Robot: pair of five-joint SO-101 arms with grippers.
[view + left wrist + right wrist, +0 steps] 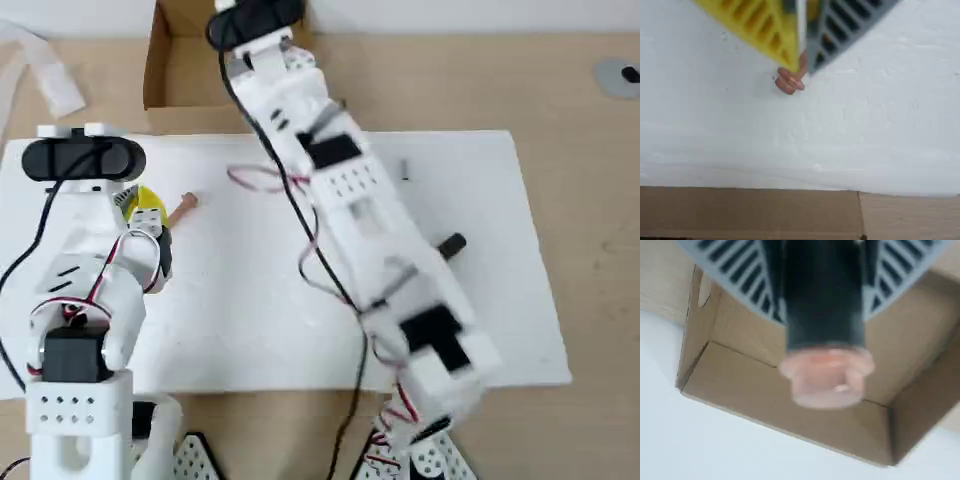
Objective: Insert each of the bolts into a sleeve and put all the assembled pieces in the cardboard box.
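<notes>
1. Nearest you, your left gripper (802, 59) is pinched on a copper bolt (790, 81) over the white mat (790, 140). Its fingers (760, 25) cover part of the shank, leaving the head and some of the shank visible, and you cannot tell whether the bolt touches the mat.
2. Mid-mat, a loose black sleeve (452, 243) lies just beside the right arm (370, 220), which hides a strip of mat. A small dark item (405, 170) beyond is too small to identify.
3. Farthest, your right gripper (824, 310) is clamped on a held sleeve (824, 295) above the open cardboard box (740, 332). A pink bolt head (826, 377) pokes out, and the sleeve's far end is cut off.
</notes>
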